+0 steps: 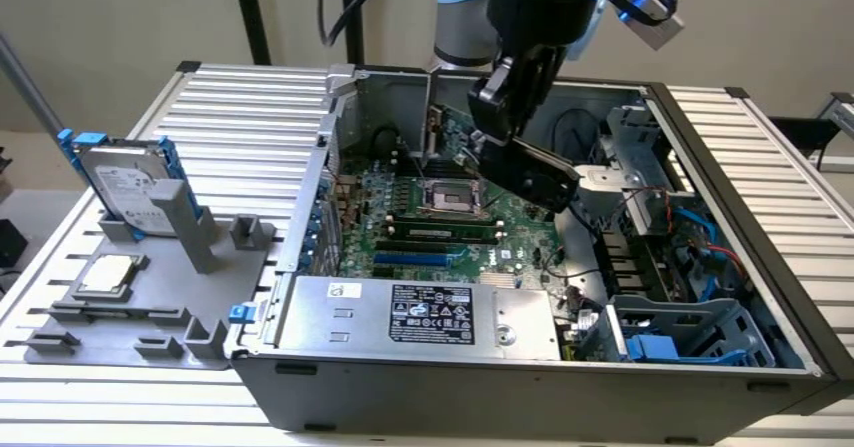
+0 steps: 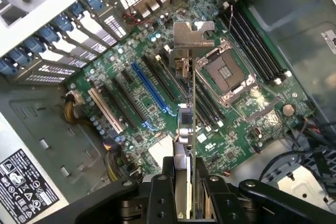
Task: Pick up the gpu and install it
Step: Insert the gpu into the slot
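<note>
Fingers (image 2: 161,198) clamp gpu (image 2: 185,124), edge-on in wrist view, over motherboard (image 2: 231,150).

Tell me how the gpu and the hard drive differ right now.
The gpu is clamped in the gripper over the open case; the hard drive stands in a grey holder outside it. The gpu hangs tilted; the hard drive is upright. The gpu looks black, the hard drive silver with blue rails. Both are flat, rectangular parts.
</note>
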You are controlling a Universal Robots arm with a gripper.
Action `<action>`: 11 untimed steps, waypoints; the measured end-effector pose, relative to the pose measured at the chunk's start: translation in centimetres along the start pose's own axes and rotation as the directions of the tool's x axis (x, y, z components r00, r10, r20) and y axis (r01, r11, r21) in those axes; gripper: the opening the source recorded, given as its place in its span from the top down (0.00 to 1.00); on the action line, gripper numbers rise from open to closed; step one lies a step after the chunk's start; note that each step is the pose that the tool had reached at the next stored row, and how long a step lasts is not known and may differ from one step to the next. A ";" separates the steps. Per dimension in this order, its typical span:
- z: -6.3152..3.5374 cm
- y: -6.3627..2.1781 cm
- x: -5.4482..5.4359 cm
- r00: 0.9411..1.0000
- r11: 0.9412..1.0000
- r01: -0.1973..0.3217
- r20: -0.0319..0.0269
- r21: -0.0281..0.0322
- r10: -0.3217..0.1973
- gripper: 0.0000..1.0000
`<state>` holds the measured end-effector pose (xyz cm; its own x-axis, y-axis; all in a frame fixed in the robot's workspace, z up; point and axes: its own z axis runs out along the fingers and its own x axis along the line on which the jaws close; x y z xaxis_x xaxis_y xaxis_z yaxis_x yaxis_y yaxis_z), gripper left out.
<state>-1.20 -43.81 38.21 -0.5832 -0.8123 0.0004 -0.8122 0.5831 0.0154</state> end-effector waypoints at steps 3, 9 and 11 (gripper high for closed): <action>0.36 -0.01 0.0 0.999 0.999 0.054 -0.001 0.000 -0.054 0.73; 1.09 -0.02 0.0 0.987 0.987 0.163 -0.003 0.000 -0.163 0.73; 1.34 -0.02 0.0 0.980 0.980 0.199 -0.003 0.000 -0.199 0.73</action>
<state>-1.20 -43.81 36.87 -0.4098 -0.9122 0.0004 -0.9121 0.4097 0.0154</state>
